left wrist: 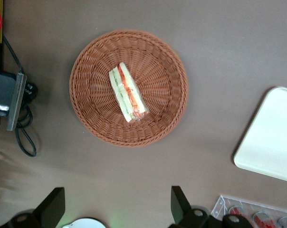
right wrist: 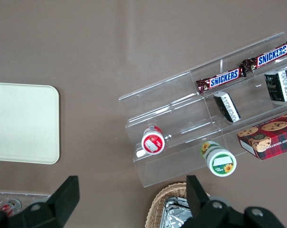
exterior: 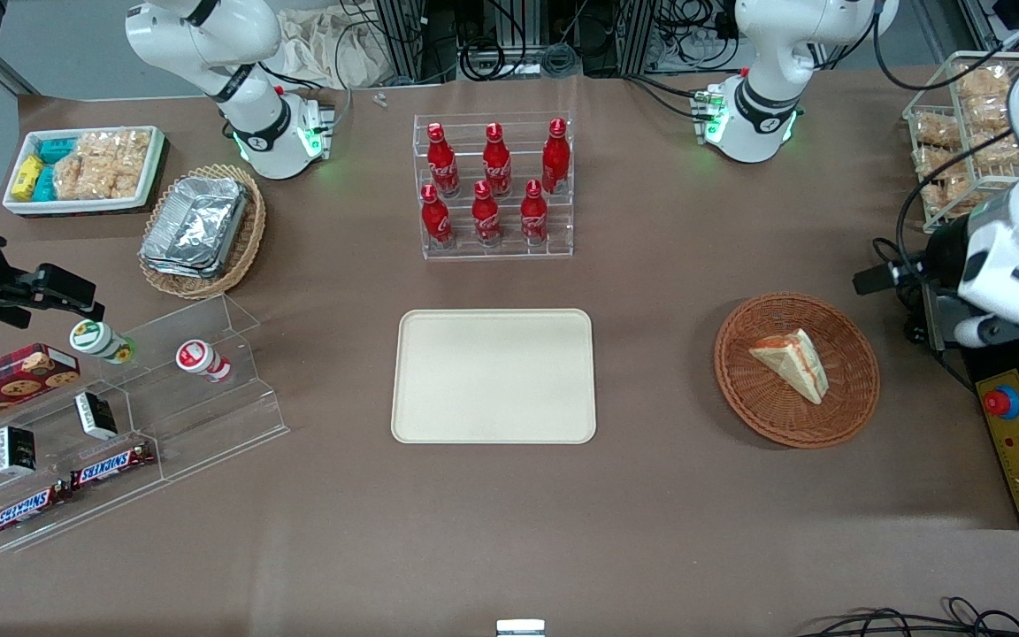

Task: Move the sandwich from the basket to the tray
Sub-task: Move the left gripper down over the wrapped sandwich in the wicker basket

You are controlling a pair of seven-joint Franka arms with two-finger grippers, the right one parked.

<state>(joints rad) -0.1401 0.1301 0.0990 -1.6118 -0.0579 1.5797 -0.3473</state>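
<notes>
The sandwich [exterior: 792, 361] [left wrist: 128, 93], a pale bread wedge with red, orange and green filling along its edge, lies in the round reddish-brown wicker basket [exterior: 739, 380] [left wrist: 86, 109] toward the working arm's end of the table. The cream tray [exterior: 494, 376] [left wrist: 272, 137] lies bare at the table's middle. My gripper [exterior: 894, 274] [left wrist: 116, 206] hangs high above the table beside the basket, a little farther from the front camera than the sandwich. Its fingers [left wrist: 179, 204] stand wide open with nothing between them.
A clear rack of red cola bottles [exterior: 494, 188] stands farther from the front camera than the tray. A yellow control box with a red button [exterior: 1018, 442] lies beside the basket. A clear snack stand [exterior: 120, 416], a tan basket of foil trays [exterior: 200, 232] and a white snack bin [exterior: 85, 168] are toward the parked arm's end.
</notes>
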